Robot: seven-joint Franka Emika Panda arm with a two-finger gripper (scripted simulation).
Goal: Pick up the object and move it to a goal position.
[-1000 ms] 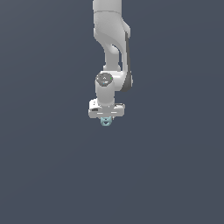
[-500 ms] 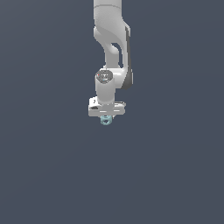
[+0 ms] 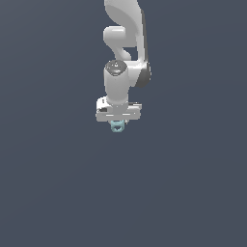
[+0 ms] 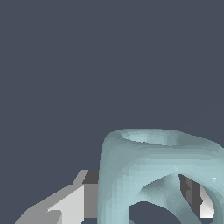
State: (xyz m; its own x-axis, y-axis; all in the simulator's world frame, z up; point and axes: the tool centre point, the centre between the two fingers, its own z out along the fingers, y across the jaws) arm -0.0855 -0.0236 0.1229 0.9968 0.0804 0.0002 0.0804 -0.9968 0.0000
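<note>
The white arm hangs down in the middle of the exterior view. Its gripper is shut on the object, a small pale teal-blue ringed piece that sticks out just below the fingers. In the wrist view the object fills the lower part of the picture, with a ring opening on its top face and a hole through its side. A grey and white finger shows beside it and a second finger shows behind it. The piece is held above the dark grey ground.
A plain dark grey surface fills both views. No other object, container, edge or goal marker shows.
The gripper and the held object have moved up the exterior view. The upper arm links have moved slightly toward the exterior view's right.
</note>
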